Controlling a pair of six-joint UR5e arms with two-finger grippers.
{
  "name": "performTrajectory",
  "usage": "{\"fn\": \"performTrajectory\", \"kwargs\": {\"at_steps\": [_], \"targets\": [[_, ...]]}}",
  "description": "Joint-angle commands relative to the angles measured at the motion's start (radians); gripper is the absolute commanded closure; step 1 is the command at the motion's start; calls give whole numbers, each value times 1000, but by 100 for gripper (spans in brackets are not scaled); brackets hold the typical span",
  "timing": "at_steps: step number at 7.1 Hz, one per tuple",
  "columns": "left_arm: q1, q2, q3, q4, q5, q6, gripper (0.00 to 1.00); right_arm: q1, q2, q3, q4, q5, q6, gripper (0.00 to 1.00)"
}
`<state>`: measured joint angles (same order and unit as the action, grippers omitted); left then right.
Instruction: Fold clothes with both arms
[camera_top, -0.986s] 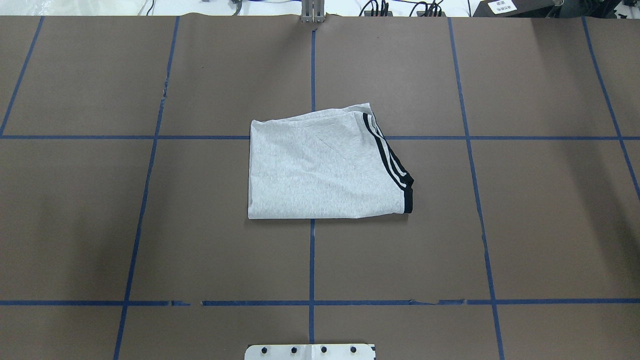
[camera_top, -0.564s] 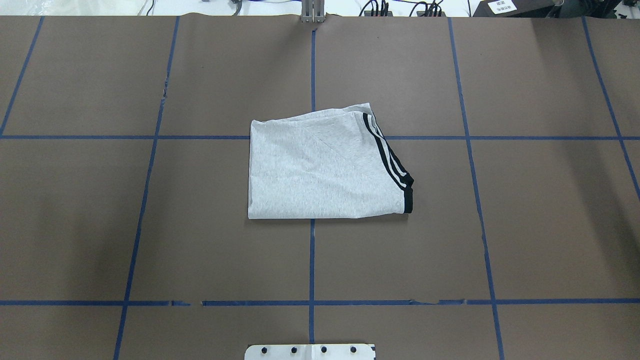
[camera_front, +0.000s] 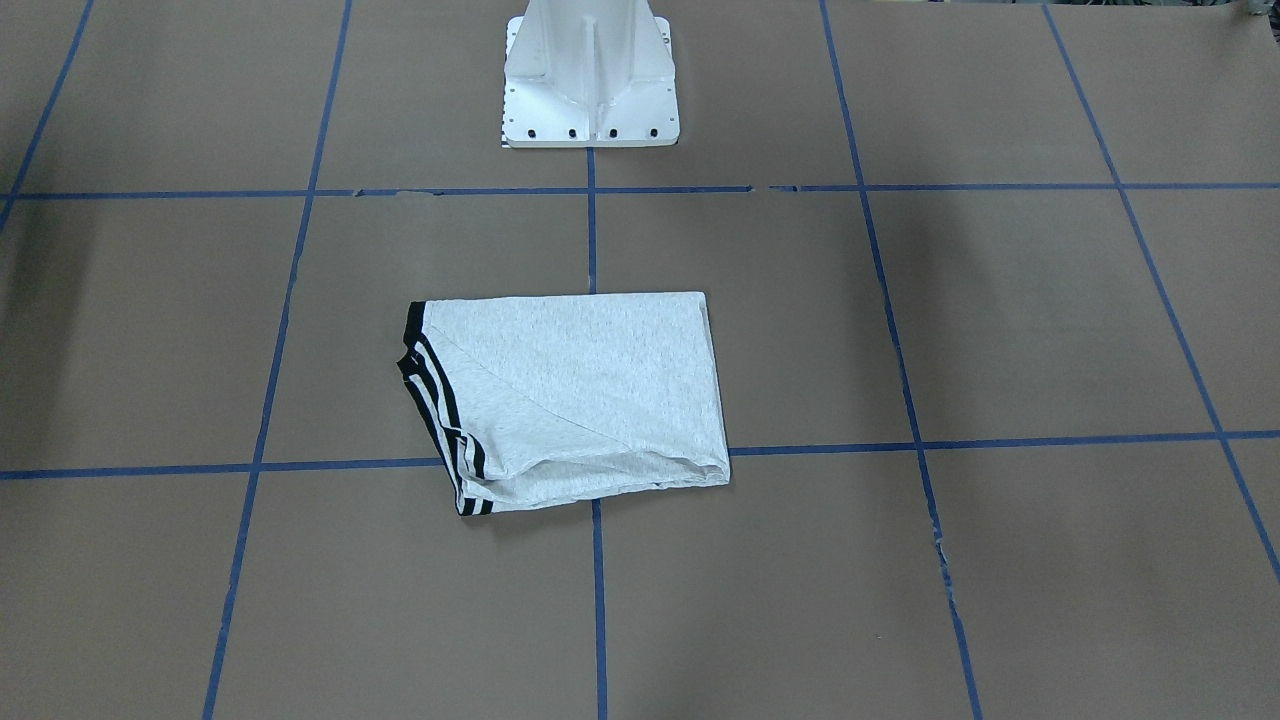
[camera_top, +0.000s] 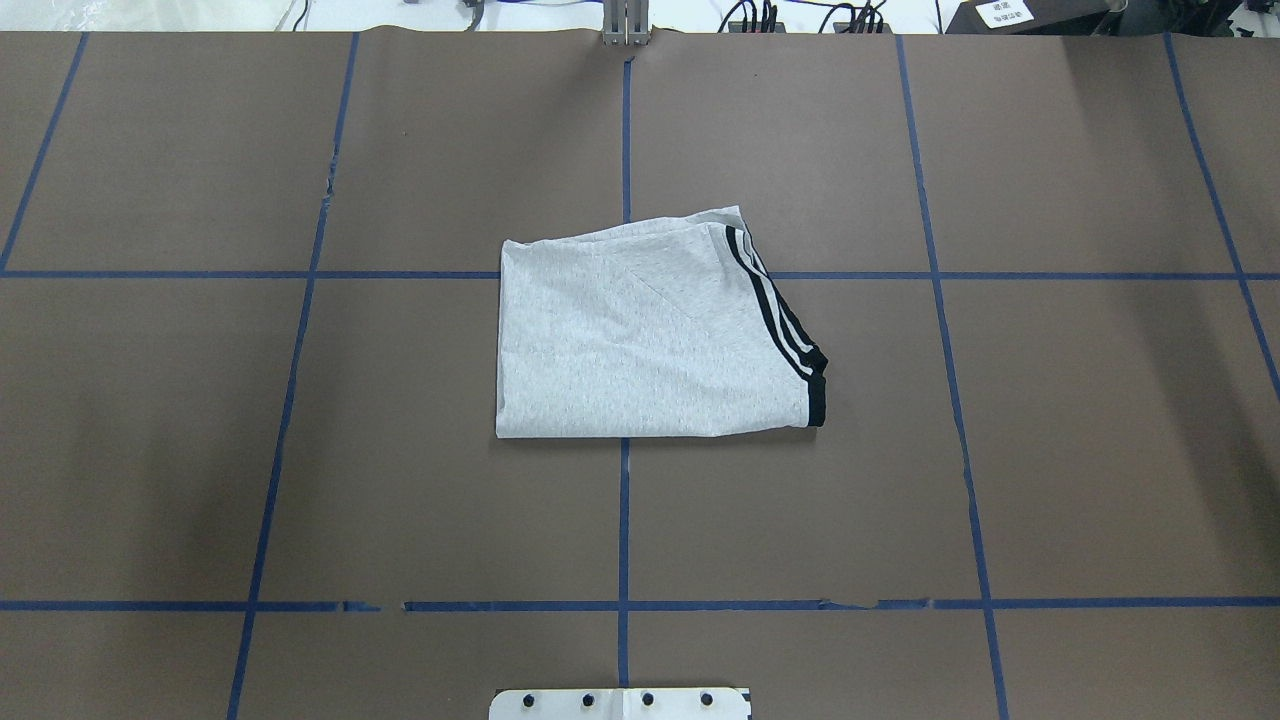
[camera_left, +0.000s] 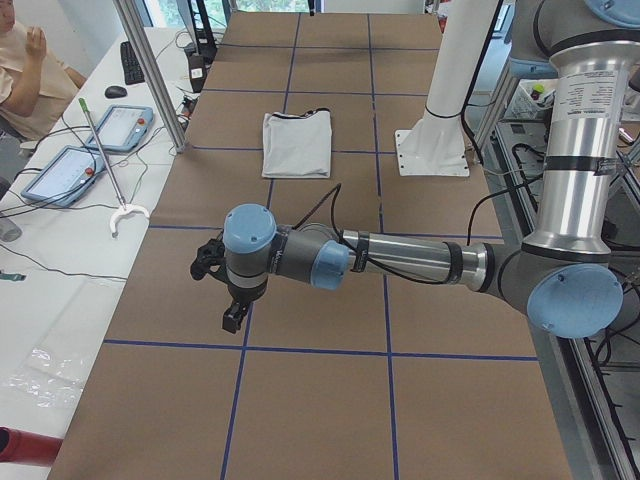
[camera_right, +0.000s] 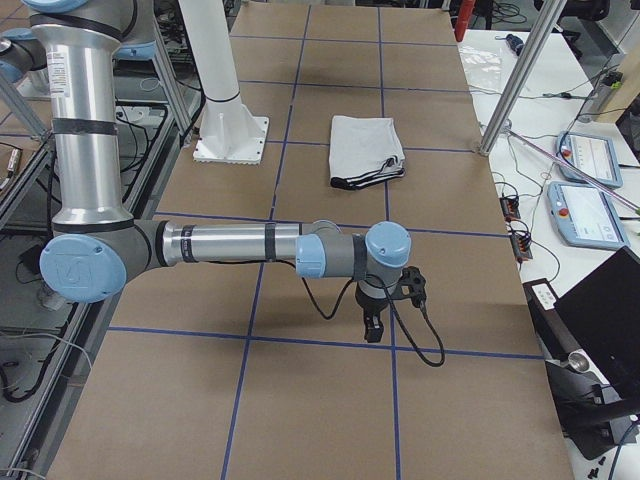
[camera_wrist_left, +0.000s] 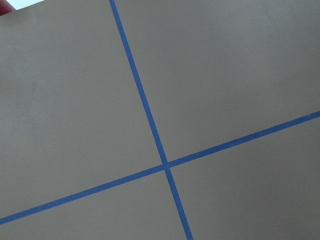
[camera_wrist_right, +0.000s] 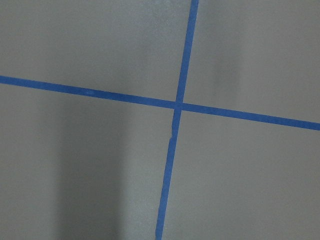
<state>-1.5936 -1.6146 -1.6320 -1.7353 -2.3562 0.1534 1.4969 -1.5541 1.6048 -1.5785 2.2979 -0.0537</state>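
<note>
The grey T-shirt (camera_top: 640, 340) lies folded into a flat rectangle at the table's middle, black stripes and collar along its right edge; the printed front is hidden. It also shows in the front view (camera_front: 580, 390) and both side views (camera_left: 297, 143) (camera_right: 366, 150). My left gripper (camera_left: 232, 318) shows only in the exterior left view, hanging over bare table far from the shirt. My right gripper (camera_right: 372, 328) shows in the exterior right view and at the very top edge of the exterior left view, likewise far from the shirt. Both are open. Both wrist views show almost only brown paper and blue tape.
The white pedestal base (camera_front: 590, 90) stands at the robot's side of the table. Blue tape lines (camera_top: 623, 520) grid the brown cover. Teach pendants (camera_left: 118, 126), a grabber stick (camera_left: 104, 170) and a seated person (camera_left: 25, 70) are at the side bench; a metal post (camera_right: 520, 80) stands at the far edge.
</note>
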Motion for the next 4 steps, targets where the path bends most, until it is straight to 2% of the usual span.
{"fn": "performTrajectory", "kwargs": {"at_steps": [1, 4], "targets": [[9, 1, 11, -1, -1, 0, 0, 0, -1, -2, 0, 0, 0, 0], [32, 1, 17, -1, 0, 0, 0, -1, -1, -5, 0, 0, -2, 0]]}}
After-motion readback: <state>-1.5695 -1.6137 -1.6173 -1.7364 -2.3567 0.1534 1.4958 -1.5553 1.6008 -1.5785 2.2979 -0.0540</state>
